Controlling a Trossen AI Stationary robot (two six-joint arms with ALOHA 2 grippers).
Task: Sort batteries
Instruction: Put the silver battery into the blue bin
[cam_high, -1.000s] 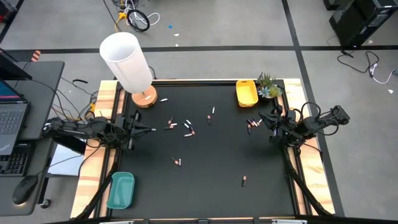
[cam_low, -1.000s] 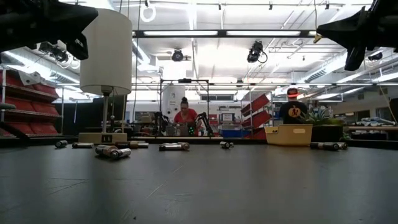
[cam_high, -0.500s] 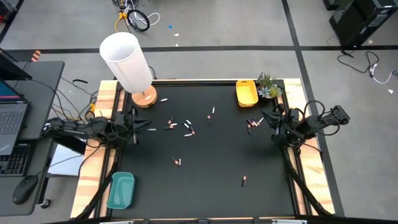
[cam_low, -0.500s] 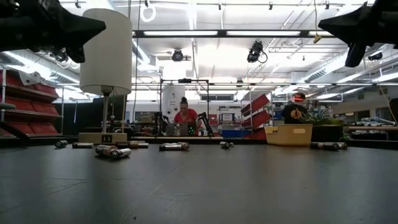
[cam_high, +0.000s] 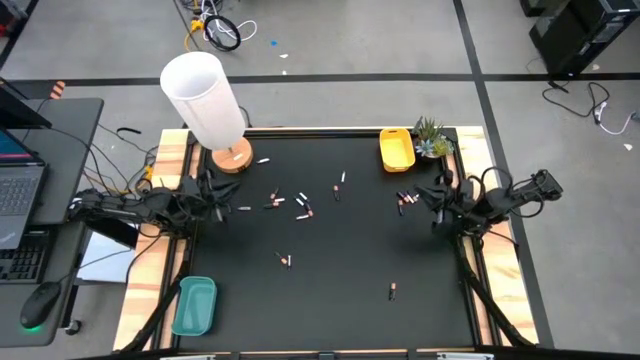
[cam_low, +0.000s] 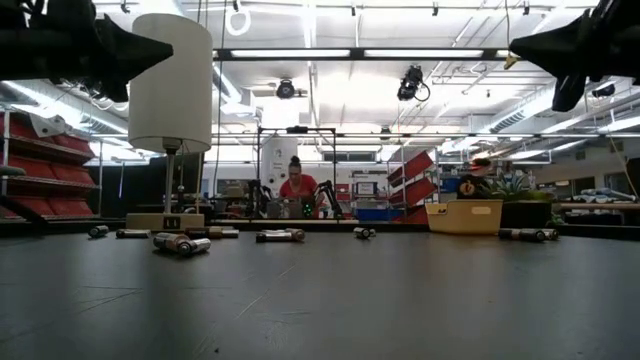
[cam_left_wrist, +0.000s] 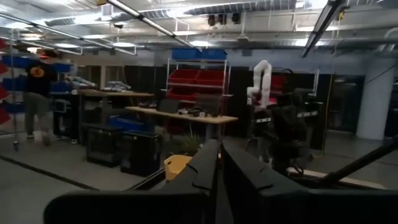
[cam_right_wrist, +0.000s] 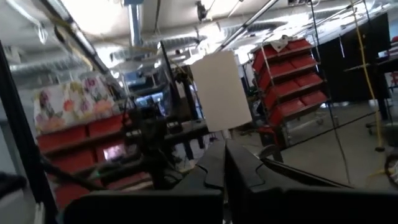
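high view shows the black worktop (cam_high: 330, 300) with both arms drawn back to its side edges. the left claw (cam_high: 238, 208) hangs at the left edge, just below the wooden base of a white lamp (cam_high: 205, 100); its fingers are pressed together and carry nothing. the right claw (cam_high: 420, 195) hangs at the right edge, below a small potted plant (cam_high: 431, 138), fingers likewise pressed together with nothing between them. in each wrist view the two dark fingers meet in a thin seam, pointing out level over the room.

the batteries (cam_high: 300, 207) lie scattered loose on the worktop. a cluster of several sits in the middle of the upper half, to the right of the left claw. a smaller group of dark ones with reddish ends (cam_high: 405, 200) lies just beside the right claw, below the yellow tray (cam_high: 396, 150) at the far edge. one lies beside the lamp base, one near the middle of the worktop, and another lower down toward the right. the teal tray (cam_high: 194, 305) sits at the near left corner, well apart from all of them.

low view shows batteries (cam_low: 181, 243) resting on their sides across the worktop, the lamp (cam_low: 170, 85) at left, the yellow tray (cam_low: 464, 216) at right, and a person in red (cam_low: 298, 187) seated far off in the room behind.
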